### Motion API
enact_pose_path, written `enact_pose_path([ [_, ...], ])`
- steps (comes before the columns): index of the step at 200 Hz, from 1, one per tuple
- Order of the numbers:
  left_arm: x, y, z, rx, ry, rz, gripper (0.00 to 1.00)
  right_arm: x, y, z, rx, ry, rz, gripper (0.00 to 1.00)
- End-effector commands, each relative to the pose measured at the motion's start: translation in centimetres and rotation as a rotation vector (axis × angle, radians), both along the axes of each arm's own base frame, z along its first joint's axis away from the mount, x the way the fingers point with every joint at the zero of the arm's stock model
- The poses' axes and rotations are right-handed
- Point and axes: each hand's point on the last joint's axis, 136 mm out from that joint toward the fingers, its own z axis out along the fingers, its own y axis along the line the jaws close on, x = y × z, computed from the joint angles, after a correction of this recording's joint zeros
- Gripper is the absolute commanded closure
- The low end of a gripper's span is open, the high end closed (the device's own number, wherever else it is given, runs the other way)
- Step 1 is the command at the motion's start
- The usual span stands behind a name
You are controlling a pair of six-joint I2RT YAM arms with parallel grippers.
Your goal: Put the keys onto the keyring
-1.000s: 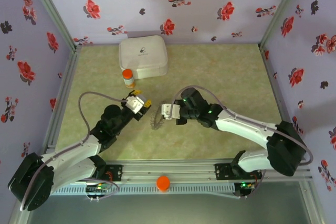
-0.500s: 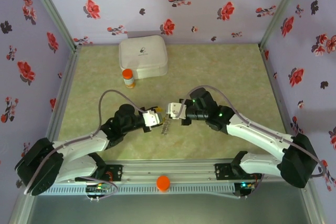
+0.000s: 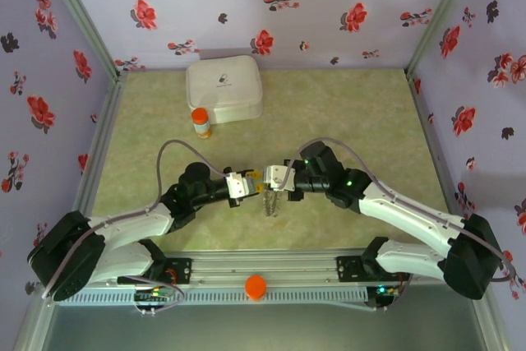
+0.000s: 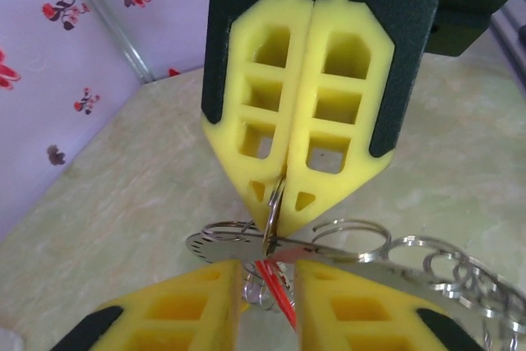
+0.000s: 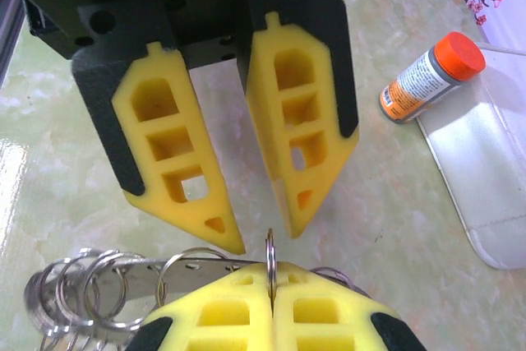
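- Top view: the left fingers point(image 3: 249, 178) and right fingers point(image 3: 269, 178) meet almost tip to tip over the bench point(image 3: 370, 121). The keyring point(image 3: 269, 201) hangs between them. Their grip is too small to read here.
- Left wrist view: the left fingers point(image 4: 185, 306) stand slightly apart with the red key point(image 4: 278, 285) in the gap, not visibly clamped. The right fingers point(image 4: 341, 96) are pressed together, pinching one thin loop of the keyring point(image 4: 345, 254).
- Right wrist view: the right fingers point(image 5: 329, 318) hold that loop upright, and the left fingers point(image 5: 177, 145) are spread just behind it.
- Step, as judged: threading a key onto the held loop. The next move calls for nipping the red key and steering it to the loop's split.
- Hard to make out: where the split lies, and whether the red key already hangs on a ring. The keyring's far end is cut off.
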Motion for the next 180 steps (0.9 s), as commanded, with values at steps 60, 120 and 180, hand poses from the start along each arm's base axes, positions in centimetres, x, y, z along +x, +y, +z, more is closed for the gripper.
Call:
enact_pose_path([
  [60, -1.1, -0.7, 1.6, -0.065, 0.002, -0.066, 0.84, -0.6, 1.1, -0.1, 0.003, 0.001, 0.050, 1.00],
  [120, -1.0, -0.7, 1.8, -0.053, -0.016, -0.062, 1.00, -0.7, 1.8, -0.5, 0.002, 0.001, 0.065, 1.00],
  [180, 0.3, 0.6, 1.9, 0.068, -0.100, 0.044, 1.00, 0.9, -0.8, -0.6, -0.063, -0.101, -0.062, 0.76],
])
